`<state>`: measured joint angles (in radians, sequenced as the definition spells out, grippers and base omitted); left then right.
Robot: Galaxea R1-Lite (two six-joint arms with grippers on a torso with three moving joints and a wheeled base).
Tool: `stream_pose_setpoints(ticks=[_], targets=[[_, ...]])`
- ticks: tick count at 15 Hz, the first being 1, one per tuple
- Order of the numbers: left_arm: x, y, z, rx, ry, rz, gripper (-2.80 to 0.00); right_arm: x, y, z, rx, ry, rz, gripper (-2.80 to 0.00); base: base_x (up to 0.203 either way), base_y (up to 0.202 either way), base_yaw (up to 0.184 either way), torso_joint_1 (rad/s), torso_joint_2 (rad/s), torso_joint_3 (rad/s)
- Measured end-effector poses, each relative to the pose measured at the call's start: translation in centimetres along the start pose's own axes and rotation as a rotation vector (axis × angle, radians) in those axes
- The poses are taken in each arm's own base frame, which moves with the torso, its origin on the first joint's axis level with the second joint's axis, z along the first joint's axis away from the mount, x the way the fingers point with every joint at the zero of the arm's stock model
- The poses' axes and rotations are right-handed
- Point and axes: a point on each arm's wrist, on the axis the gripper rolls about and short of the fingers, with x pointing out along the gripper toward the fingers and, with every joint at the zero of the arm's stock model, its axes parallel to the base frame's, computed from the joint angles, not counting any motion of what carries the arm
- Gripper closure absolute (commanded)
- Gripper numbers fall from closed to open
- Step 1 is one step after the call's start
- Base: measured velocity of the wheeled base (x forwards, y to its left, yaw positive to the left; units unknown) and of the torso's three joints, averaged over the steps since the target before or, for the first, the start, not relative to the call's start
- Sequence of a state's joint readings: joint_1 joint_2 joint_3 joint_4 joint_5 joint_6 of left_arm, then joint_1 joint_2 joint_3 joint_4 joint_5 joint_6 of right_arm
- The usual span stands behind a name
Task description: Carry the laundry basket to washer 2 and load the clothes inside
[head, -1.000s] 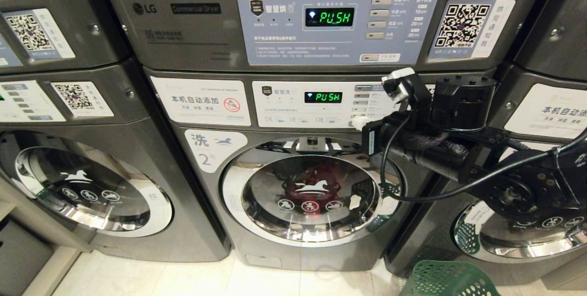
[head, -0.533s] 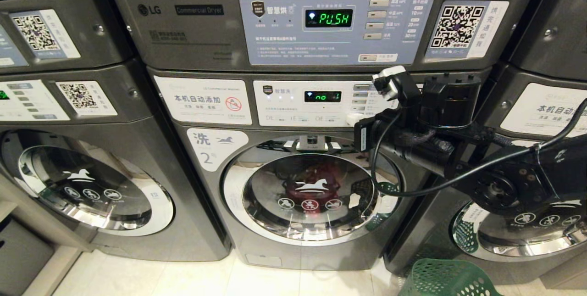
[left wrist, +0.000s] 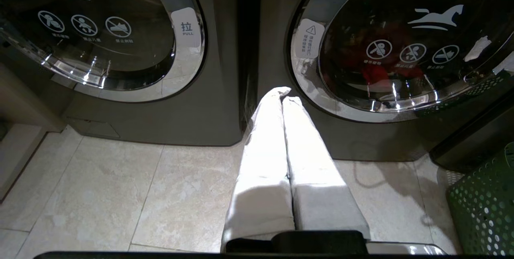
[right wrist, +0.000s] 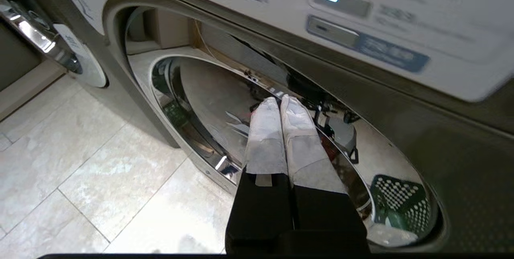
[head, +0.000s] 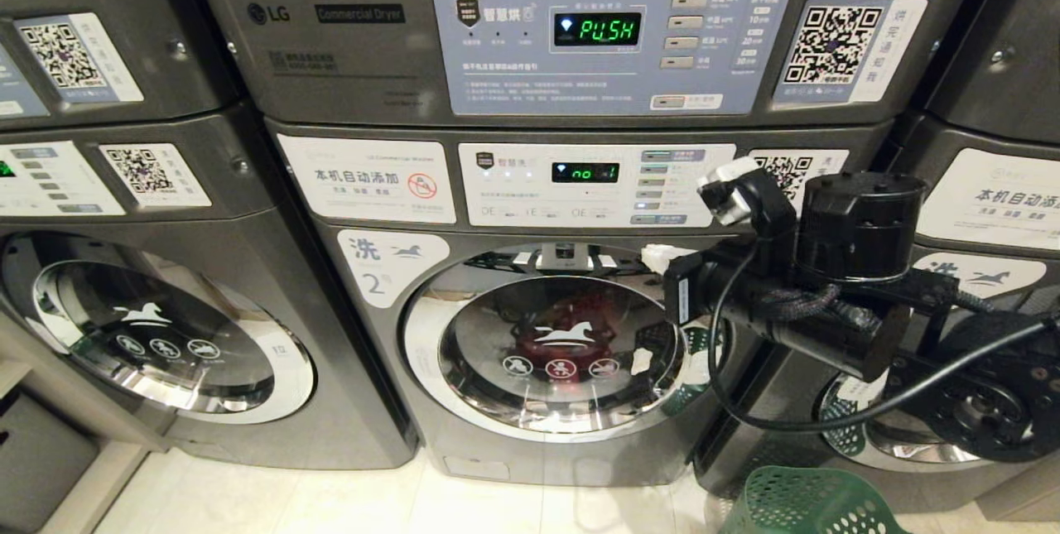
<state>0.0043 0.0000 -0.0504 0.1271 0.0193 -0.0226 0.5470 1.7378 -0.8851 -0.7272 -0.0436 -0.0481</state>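
Red cloth (head: pixel 571 323) shows behind the closed glass door (head: pixel 559 352) of washer 2 (head: pixel 497 401), so you can judge the clothes loaded; other garments cannot be made out. Panel display (head: pixel 585 172) reads "no 1". Your right gripper (head: pixel 662 257) sits just off the panel's lower right edge, above the door's upper right rim, jaws clenched on nothing. Left gripper (left wrist: pixel 281 94) hangs low by the seam between washers 1 and 2, likewise clenched and empty. Basket (head: pixel 807 505) stands on the floor at the right, in front of the neighbouring machine; nothing shows inside the part in view. Risks: the closed fingertips could brush a panel button and alter the setting, and the arm's slack cable (head: pixel 745 410) hangs across the door rim and could snag there.
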Motion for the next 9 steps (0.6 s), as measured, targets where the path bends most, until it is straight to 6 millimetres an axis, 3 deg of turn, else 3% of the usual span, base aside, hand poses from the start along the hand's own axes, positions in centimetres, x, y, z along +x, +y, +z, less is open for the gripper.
stream_pose_setpoints(ticks=[4,9], targets=[[0.0,0.0,0.0,0.000,0.001,0.000,0.00,-0.3,0.0,0.2,-0.001,-0.027,-0.002,0.00,0.000,0.000,0.000,0.000,0.00,0.000],[0.0,0.0,0.0,0.000,0.001,0.000,0.00,1.2,-0.9,-0.3,0.002,-0.082,-0.044,0.00,0.000,0.000,0.000,0.000,0.00,0.000]])
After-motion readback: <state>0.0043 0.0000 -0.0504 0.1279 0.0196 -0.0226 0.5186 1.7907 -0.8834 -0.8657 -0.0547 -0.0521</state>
